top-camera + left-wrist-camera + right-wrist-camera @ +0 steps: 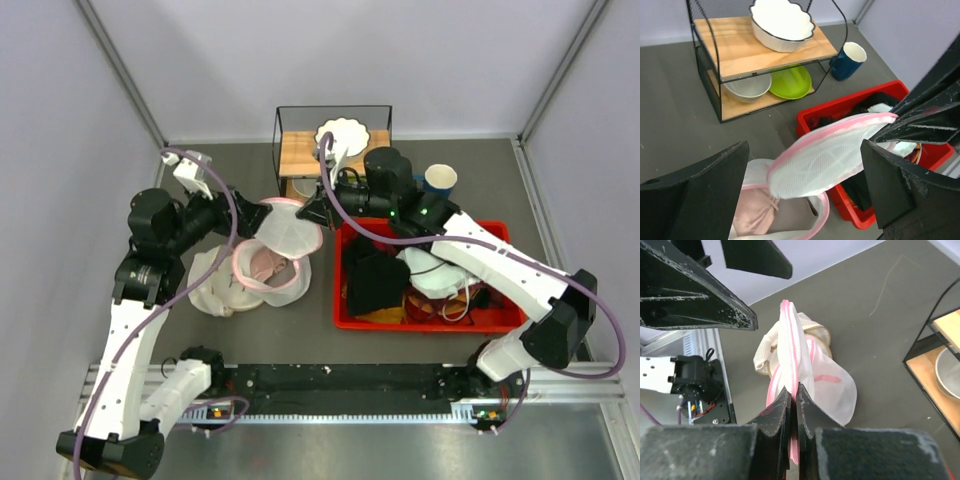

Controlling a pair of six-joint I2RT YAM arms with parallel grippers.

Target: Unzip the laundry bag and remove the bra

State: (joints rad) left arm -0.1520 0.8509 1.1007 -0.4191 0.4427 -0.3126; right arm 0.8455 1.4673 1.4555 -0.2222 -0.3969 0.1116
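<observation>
The laundry bag (290, 235) lies unzipped left of the red bin, its white mesh flap (825, 160) with the pink zipper band lifted up. My right gripper (795, 390) is shut on that pink band at the flap's edge (312, 212). The dusty-pink bra (752, 210) shows inside the open lower half of the bag (262, 266). My left gripper (805, 167) is open just above the bag's left side (260, 216). Its wide-spread fingers (705, 195) flank the raised flap without touching it.
A white and cream garment (208, 285) lies under the bag's left side. The red bin (420, 325) holds dark and white clothes. Behind stands a wire rack (725, 55) with a white bowl (782, 25), a grey bowl, and a green plate. A blue cup (847, 60) stands beside it.
</observation>
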